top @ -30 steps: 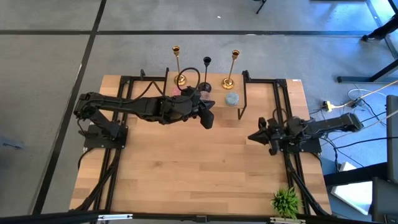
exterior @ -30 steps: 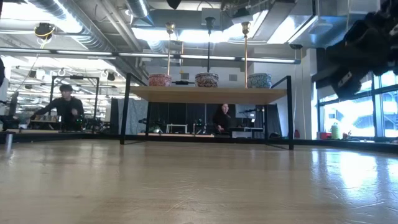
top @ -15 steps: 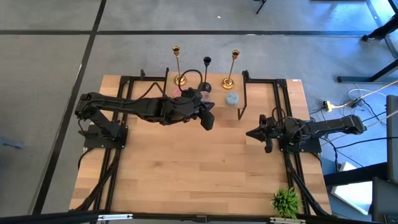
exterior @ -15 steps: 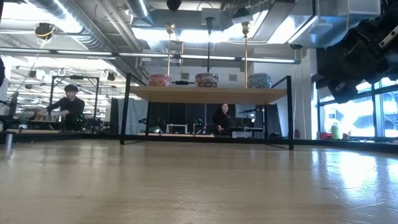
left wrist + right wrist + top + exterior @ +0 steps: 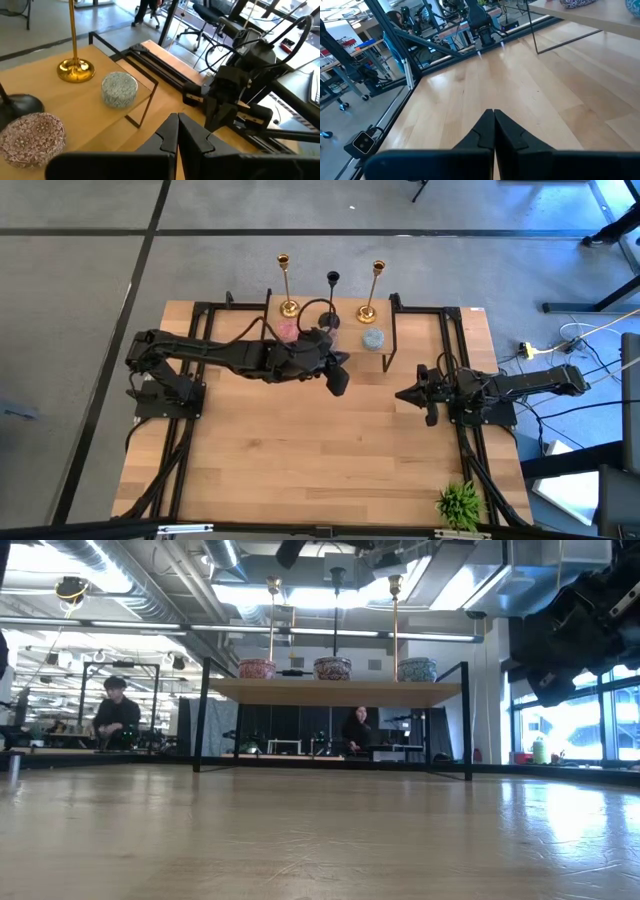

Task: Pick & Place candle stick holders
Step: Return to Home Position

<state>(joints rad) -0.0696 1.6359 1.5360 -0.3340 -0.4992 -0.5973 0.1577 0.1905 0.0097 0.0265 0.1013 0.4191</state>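
Observation:
Two gold sticks (image 5: 284, 282) (image 5: 374, 288) and a black stick (image 5: 332, 292) stand on their round bases on a raised wooden shelf (image 5: 335, 691) at the table's far edge. The pink (image 5: 286, 330), purple (image 5: 31, 136) and light blue (image 5: 372, 338) squat holders sit in front of them. My left gripper (image 5: 338, 383) is shut and empty, held high just near of the shelf, in front of the purple holder. My right gripper (image 5: 400, 394) is shut and empty at the table's right side, pointing left.
The shelf stands on thin black metal legs (image 5: 390, 340) over the table's far middle. A small green spiky plant (image 5: 459, 503) sits at the near right corner. Bare wood lies between the arms and toward the near edge. People show in the room behind (image 5: 113, 712).
My left gripper has shifted slightly toward the table's near edge, uncovering more of the pink holder. My right gripper has edged toward the table's left and turned a little. Both have stayed shut.

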